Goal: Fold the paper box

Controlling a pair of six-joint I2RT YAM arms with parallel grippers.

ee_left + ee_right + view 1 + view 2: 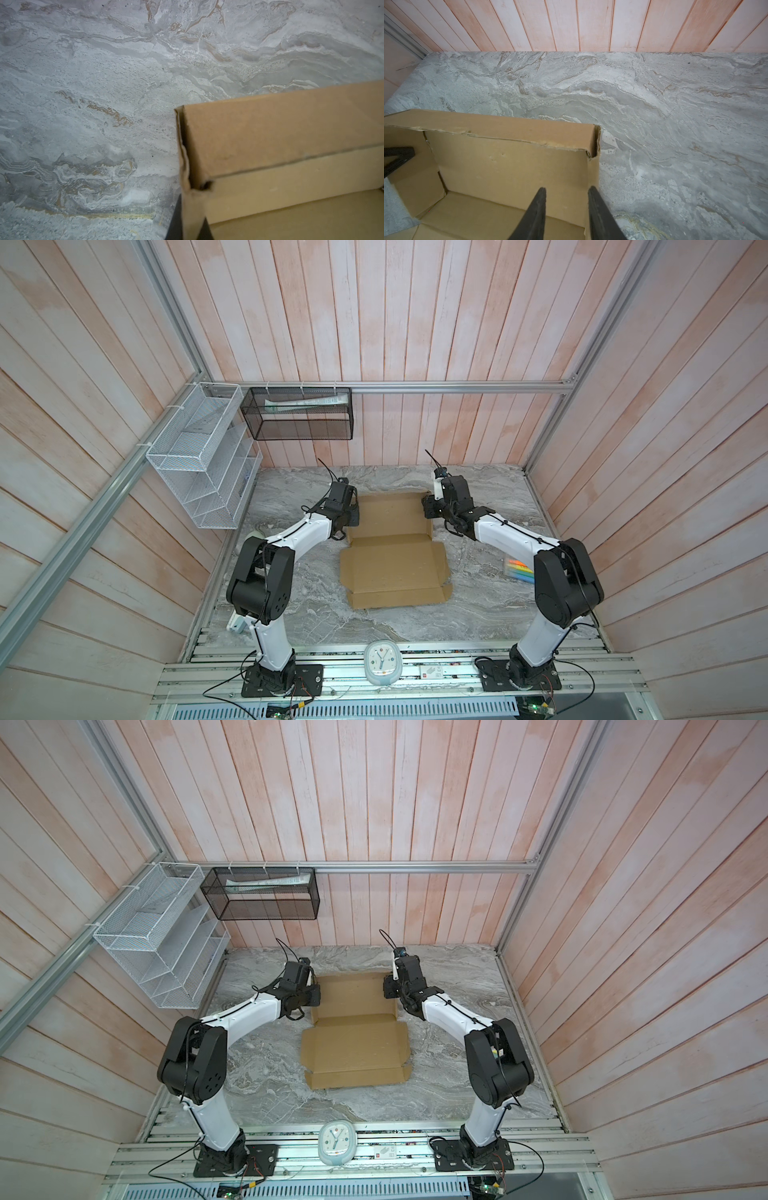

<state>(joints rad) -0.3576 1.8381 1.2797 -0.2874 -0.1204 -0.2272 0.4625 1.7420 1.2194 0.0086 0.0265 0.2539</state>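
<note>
Brown corrugated cardboard: the paper box [390, 568] lies mid-tabletop [291, 614] in both top views. Its far half is raised into a shallow tray; the near half, w/ lid and flaps, lies flat toward the robot. Left gripper [354, 515] sits at the tray's left wall, right gripper [428, 509] at its right wall.

Left wrist view: left gripper [192, 209] is clamped on the left wall by the far-left corner, a dark finger on each side of the board. The corner edge looks crumpled. A hard tug could prob. tear it, or drag the light box across the smooth top.

Right wrist view: right gripper [567, 188] has its jaws partway apart, astride the right wall, one finger inside the tray, one outside; no pinch visible. The far wall's folded-over strip has a frayed edge. Risk: unpinched, the right wall may spring outward and the far fold pop open; the inner finger could also snag the wall.
</note>
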